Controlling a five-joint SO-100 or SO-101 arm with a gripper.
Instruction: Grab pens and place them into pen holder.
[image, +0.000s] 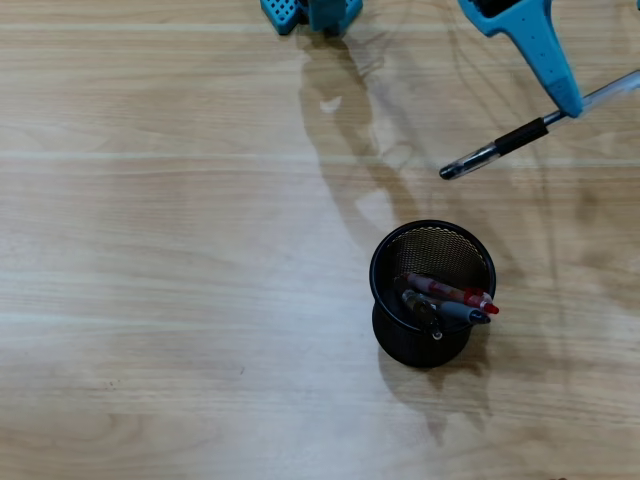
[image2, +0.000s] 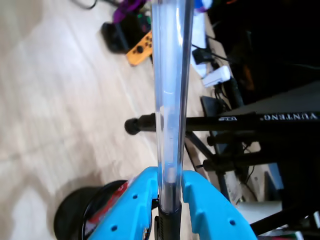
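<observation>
Already three pens (image: 450, 297) sit in the holder (image: 385, 262); the gripper (image2: 170, 200) pinches the last clear pen (image: 520, 135) near the table's (image: 150, 250) far right edge.

Looks like someone's home desk/hobby setup tbh: light wood-look worktop (image: 150, 250), game controllers w/ an orange one (image2: 139, 48) at the back, white charger brick (image2: 216, 76) + cables, black tripod legs (image2: 225, 122).
</observation>
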